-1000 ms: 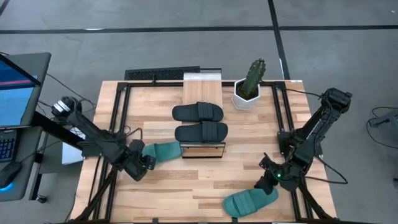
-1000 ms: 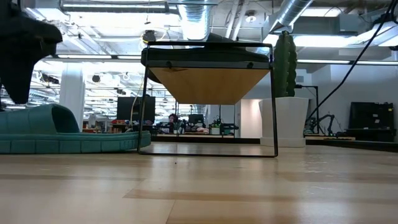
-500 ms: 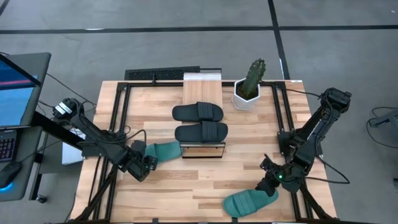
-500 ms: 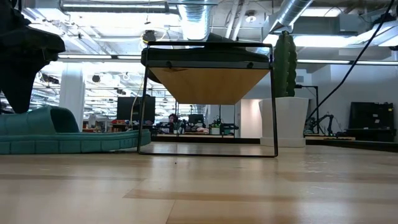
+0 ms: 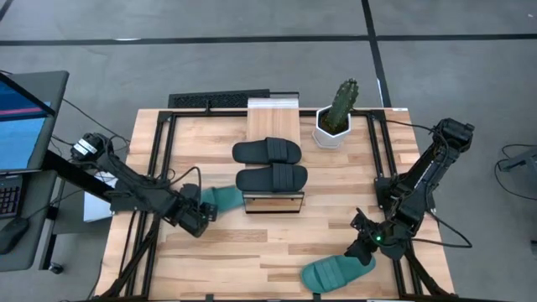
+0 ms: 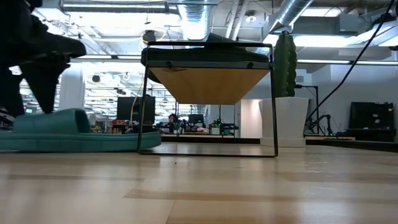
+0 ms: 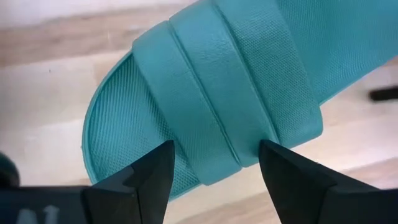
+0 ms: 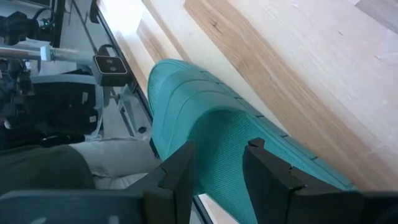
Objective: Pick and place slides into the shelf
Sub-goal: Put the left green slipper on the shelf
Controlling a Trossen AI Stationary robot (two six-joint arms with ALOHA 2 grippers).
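Two black slides (image 5: 268, 165) lie side by side on the light-wood top of the shelf (image 5: 274, 112), both crosswise to the plank, each with a wide strap over the middle. The shelf stands on a thin black frame on the bench (image 5: 252, 243), with a potted cactus (image 5: 337, 115) just beside its far right corner.

One teal slide (image 5: 223, 200) lies flat on the bench at the shelf's near left corner, one end just under the frame edge. Its footbed is finely dimpled and its strap is ribbed lengthwise. The left claw (image 5: 196, 216) is at this slide's outer end; in the left wrist view its fingers (image 7: 146, 180) stand spread either side of the strap's edge without pressing it, so it is released.

The other teal slide (image 5: 336, 271) sits at the bench's near right edge. The right claw (image 5: 362, 249) is at its end, fingers (image 8: 180, 171) parted above the teal footbed.
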